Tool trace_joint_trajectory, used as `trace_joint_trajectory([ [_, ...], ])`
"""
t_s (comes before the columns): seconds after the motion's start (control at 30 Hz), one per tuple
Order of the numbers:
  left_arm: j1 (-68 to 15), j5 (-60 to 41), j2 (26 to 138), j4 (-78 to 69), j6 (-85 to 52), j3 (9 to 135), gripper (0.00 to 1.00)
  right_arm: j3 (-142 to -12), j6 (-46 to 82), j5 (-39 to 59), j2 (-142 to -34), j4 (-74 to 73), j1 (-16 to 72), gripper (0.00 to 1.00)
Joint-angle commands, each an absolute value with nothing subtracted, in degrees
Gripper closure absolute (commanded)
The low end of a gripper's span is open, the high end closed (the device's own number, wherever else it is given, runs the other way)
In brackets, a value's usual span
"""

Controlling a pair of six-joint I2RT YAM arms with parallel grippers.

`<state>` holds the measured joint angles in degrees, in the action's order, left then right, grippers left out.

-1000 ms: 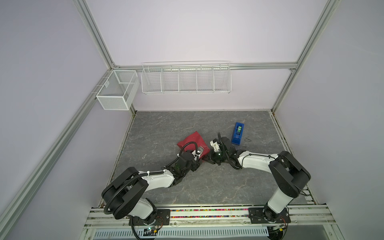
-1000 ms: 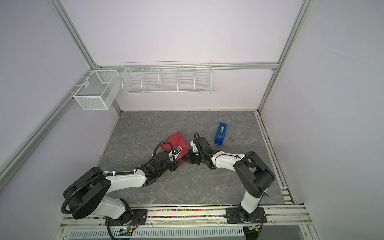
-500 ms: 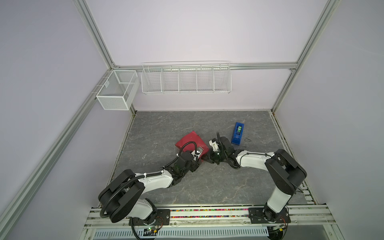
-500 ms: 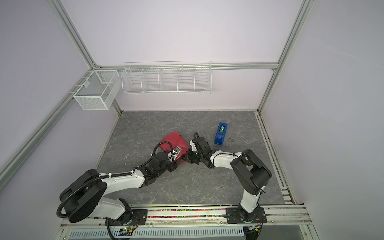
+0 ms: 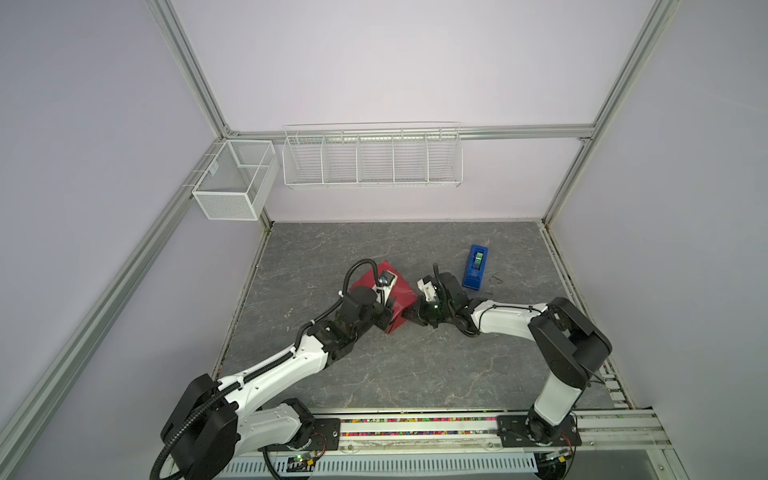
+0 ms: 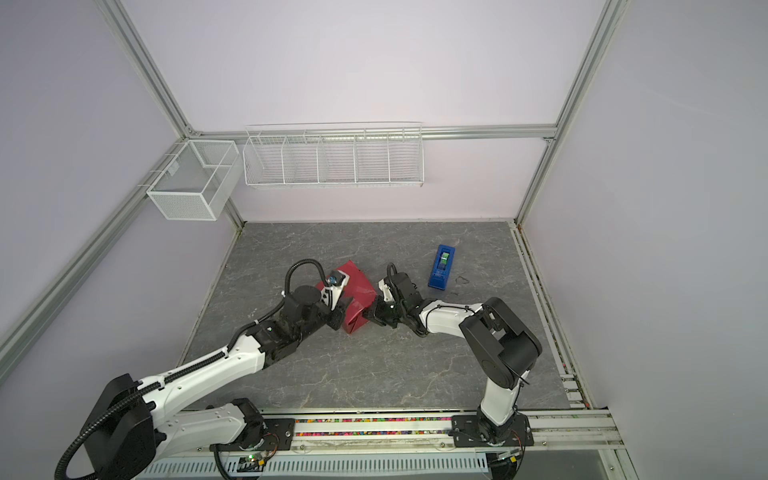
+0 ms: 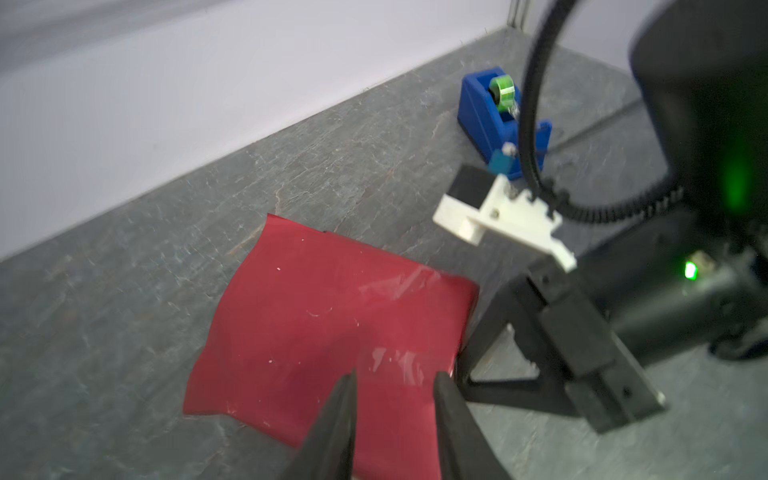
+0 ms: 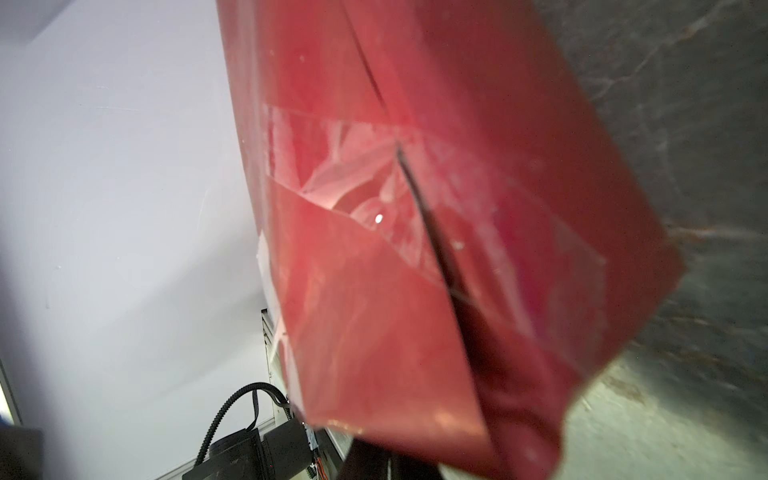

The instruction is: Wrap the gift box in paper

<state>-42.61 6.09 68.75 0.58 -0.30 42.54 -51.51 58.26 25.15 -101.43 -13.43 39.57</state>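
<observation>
Red wrapping paper (image 5: 401, 297) (image 6: 361, 291) sits as one box-shaped parcel near the middle of the grey stone-patterned floor (image 5: 374, 374), with clear tape patches glinting on it in both wrist views (image 7: 316, 324) (image 8: 415, 249). The gift box does not show anywhere and is probably inside the folds. Two arms meet at the parcel. The left gripper (image 5: 383, 322) (image 6: 336, 322) is at its 7 o'clock. In the left wrist view its jaws (image 7: 395, 376) stand narrowly apart over the taped edge, and I cannot tell whether they pinch anything. The right gripper (image 5: 409, 316) (image 6: 368, 313) (image 7: 465, 370) is clenched at the parcel's 4 o'clock, its tip against the side, with a paper flap hiding the fingers from its own camera. One blue tape dispenser (image 5: 476, 268) (image 6: 442, 266) (image 7: 490, 120) with a green roll stands apart at the parcel's 2 o'clock. Two white wire baskets hang on the walls: a mesh basket (image 5: 232, 183) at 10 o'clock and a long rack (image 5: 372, 160) at 12.
</observation>
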Motion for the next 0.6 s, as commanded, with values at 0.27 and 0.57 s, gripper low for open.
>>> trace_joint_trajectory([
  [0.27,-34.61,-22.31,83.73,9.55,-17.68,55.17,1.00,-53.14,58.46,25.58,-102.39,-14.75,39.37,0.93],
  [0.57,-34.29,-28.09,93.48,13.22,-18.30,58.18,1.00,-53.10,58.52,25.61,-102.43,-14.35,39.34,0.94],
])
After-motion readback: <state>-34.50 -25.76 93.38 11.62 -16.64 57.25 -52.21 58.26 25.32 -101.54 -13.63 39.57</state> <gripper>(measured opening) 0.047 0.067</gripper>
